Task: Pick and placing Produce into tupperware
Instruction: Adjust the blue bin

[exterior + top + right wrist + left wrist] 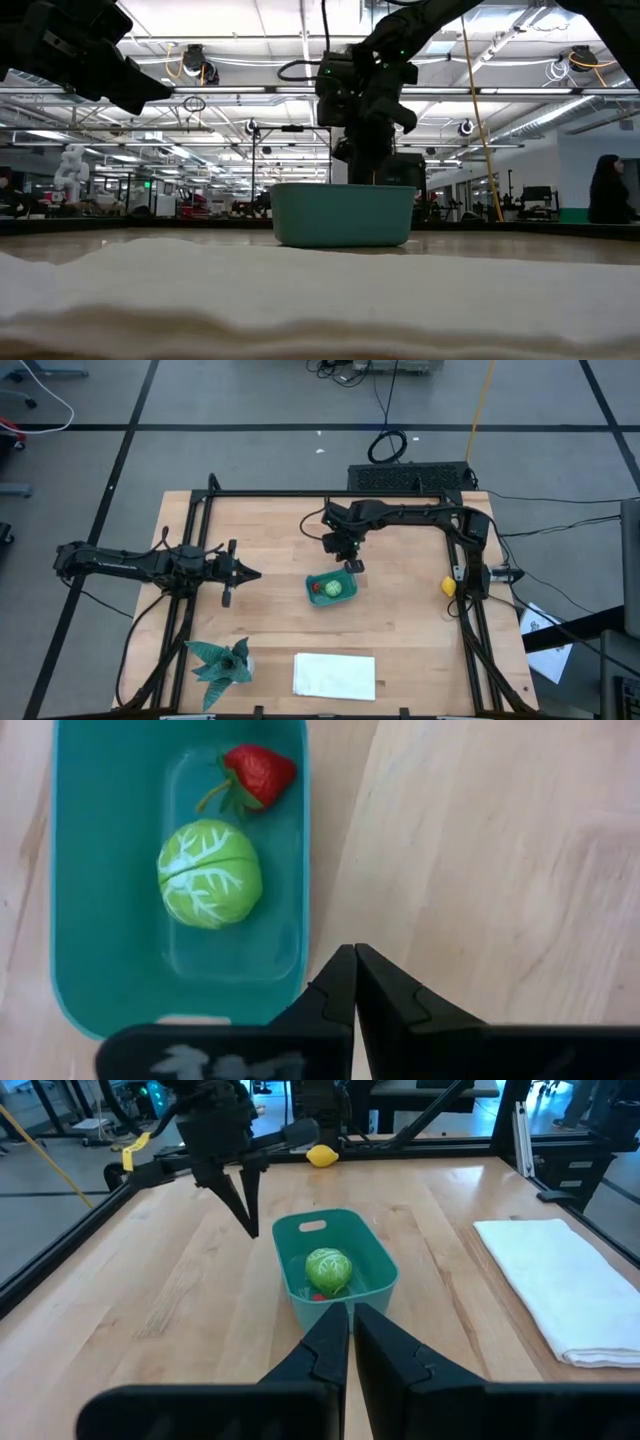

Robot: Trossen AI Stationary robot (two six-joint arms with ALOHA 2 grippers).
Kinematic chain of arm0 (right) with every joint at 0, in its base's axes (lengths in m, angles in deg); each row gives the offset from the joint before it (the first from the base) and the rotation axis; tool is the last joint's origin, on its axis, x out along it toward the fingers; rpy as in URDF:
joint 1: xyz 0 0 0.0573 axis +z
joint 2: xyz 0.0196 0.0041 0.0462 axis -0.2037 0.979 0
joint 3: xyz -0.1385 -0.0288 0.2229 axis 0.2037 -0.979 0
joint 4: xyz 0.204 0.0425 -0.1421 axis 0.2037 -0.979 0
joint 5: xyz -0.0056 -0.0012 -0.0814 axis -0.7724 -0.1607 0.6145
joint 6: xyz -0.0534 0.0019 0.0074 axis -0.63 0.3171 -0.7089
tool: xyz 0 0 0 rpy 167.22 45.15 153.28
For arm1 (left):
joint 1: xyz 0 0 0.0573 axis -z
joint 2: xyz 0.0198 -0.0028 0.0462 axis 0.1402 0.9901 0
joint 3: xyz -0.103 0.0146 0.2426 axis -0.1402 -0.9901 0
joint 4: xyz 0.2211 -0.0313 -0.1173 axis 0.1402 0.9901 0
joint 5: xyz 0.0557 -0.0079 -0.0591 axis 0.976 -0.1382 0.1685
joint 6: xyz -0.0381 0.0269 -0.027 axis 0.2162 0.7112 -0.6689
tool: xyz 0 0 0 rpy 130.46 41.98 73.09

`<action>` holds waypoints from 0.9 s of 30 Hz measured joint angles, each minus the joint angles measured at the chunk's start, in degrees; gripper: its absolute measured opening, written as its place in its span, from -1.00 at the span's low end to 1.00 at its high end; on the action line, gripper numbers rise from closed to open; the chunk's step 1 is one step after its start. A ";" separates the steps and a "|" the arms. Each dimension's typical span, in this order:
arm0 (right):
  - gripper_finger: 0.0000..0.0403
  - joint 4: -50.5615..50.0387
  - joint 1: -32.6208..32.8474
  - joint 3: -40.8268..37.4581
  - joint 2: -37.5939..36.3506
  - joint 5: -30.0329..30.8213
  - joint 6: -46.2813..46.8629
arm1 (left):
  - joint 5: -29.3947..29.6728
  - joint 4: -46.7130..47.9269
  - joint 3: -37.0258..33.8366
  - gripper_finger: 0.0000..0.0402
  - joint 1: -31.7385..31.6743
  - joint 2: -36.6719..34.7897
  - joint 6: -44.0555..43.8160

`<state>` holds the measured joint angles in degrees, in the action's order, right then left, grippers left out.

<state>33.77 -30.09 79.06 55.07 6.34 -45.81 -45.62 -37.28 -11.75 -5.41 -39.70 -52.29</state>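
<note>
The teal tupperware [330, 588] stands mid-table. In it lie a light green round piece of produce [210, 873] and a red strawberry [258, 775]. A yellow piece [448, 586] lies on the table by the right frame rail, also seen in the left wrist view [322, 1155]. My right gripper [353, 566] hangs shut and empty just above the tub's far right corner, pointing steeply down, its tips [355, 965] beside the rim. My left gripper [245, 573] is shut, held level above the table to the tub's left, its tips [350, 1315] aimed at the tub [335, 1270].
A folded white cloth [334, 675] lies near the front edge. A spiky teal-green star-shaped thing [222, 663] sits at the front left. Black frame rails [470, 610] run along the table's sides and back. Bare wood lies between the tub and the yellow piece.
</note>
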 joint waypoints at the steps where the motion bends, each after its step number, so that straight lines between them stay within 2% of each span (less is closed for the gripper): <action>1: -1.00 -0.36 0.06 0.00 0.00 -0.01 0.00 | 0.00 0.00 0.00 -0.87 0.00 0.01 0.01; 6: -1.00 -1.91 0.47 -0.12 0.09 0.17 0.00 | 0.00 0.00 0.00 -0.87 0.00 0.02 -0.01; 14: -1.00 3.84 0.42 -4.71 0.59 0.46 1.20 | 0.00 0.00 0.00 -0.87 0.00 0.02 -0.03; 27: -1.00 3.97 1.20 -6.08 0.57 0.03 1.55 | 0.00 -0.02 0.00 -0.87 0.00 0.00 -0.03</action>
<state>37.74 -28.89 72.98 55.63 6.37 -44.26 -45.62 -37.30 -11.75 -5.41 -39.70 -52.32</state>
